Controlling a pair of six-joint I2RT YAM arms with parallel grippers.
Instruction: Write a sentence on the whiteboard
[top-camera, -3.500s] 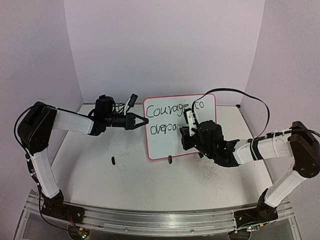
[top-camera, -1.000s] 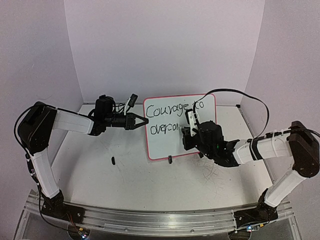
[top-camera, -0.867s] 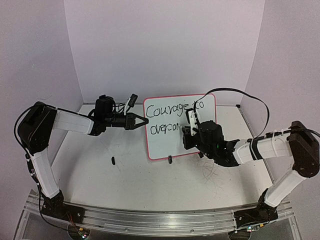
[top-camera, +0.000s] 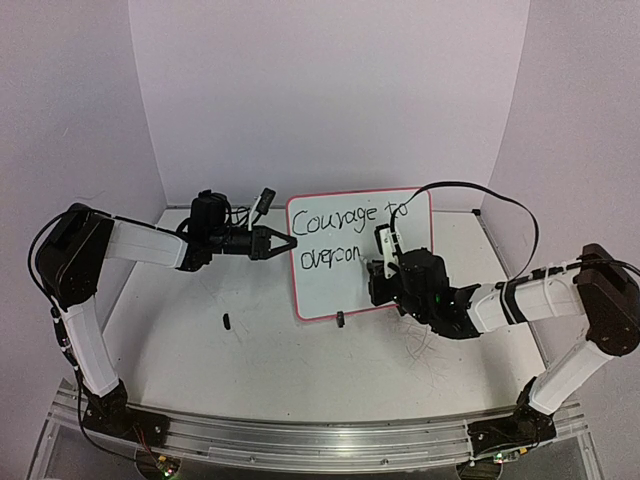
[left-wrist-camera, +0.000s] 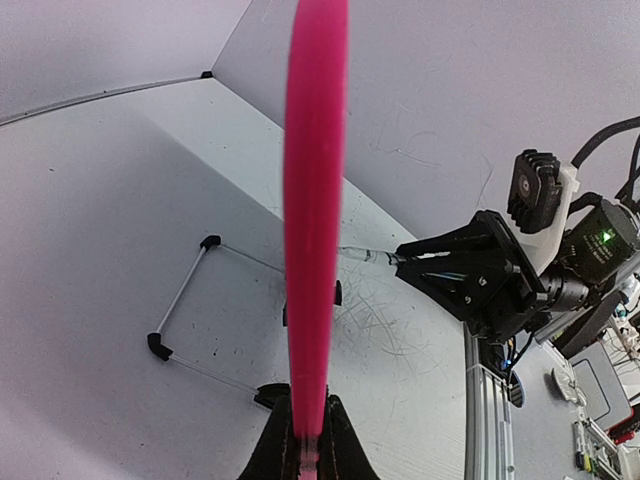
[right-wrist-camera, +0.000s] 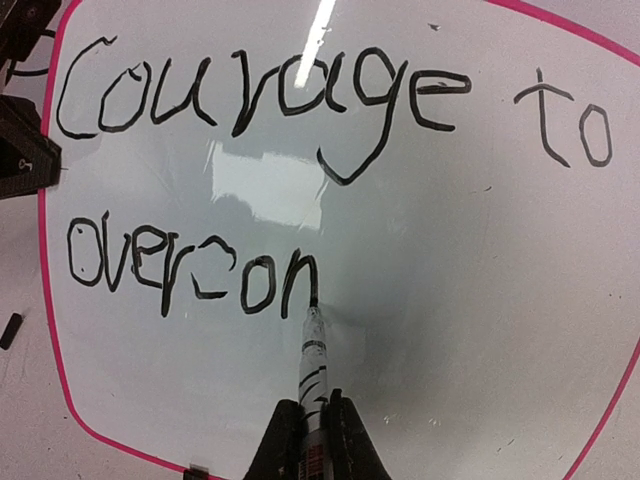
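Observation:
The whiteboard (top-camera: 330, 290), white with a red-pink frame, stands upright mid-table. It reads "Courage to" and below "overcon". My left gripper (top-camera: 288, 243) is shut on the board's left frame edge (left-wrist-camera: 314, 200), seen edge-on in the left wrist view, where my gripper (left-wrist-camera: 309, 440) clamps it from below. My right gripper (top-camera: 373, 268) is shut on a marker (right-wrist-camera: 313, 365); its black tip touches the board (right-wrist-camera: 450, 300) at the foot of the last "n". The board's black clip feet (top-camera: 340, 319) rest on the table.
A thin wire stand with black end caps (left-wrist-camera: 190, 305) lies on the table behind the board. A small black piece (top-camera: 226, 321) lies left of the board. White walls close the back and sides. Faint pen scribbles (top-camera: 425, 345) mark the tabletop.
The right gripper has shifted right and slightly down along the second line, and the marker has added the letter "n" after "overco". The left arm and board have not moved.

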